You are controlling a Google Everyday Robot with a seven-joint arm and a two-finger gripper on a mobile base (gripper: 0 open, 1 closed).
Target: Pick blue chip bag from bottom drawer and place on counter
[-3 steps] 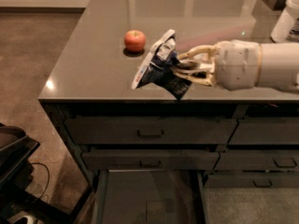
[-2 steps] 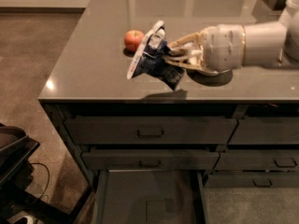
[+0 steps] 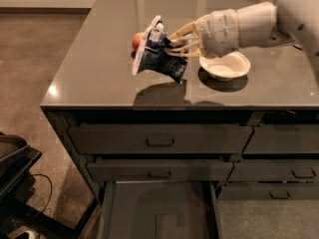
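the arm (image 3: 259, 21) reaches in from the right, above the counter (image 3: 94, 78). the gripper (image 3: 170, 47) is over the middle of the countertop, to the left of a white bowl (image 3: 240, 59). its pale fingers (image 3: 187, 34) pinch the blue chip bag (image 3: 155, 59) from the bag's right side. the bag hangs clear of the surface, tilted, with its white crimped top edge pointing up and left. the bag's shadow (image 3: 159, 92) falls on the counter directly beneath it, near the front edge. a red apple (image 3: 135, 40) sits on the counter behind the bag and is partly hidden by it. below the counter, the two upper drawer fronts (image 3: 159, 139) are closed. the bottom drawer (image 3: 149, 208) is pulled out, and its flat grey floor is visible.
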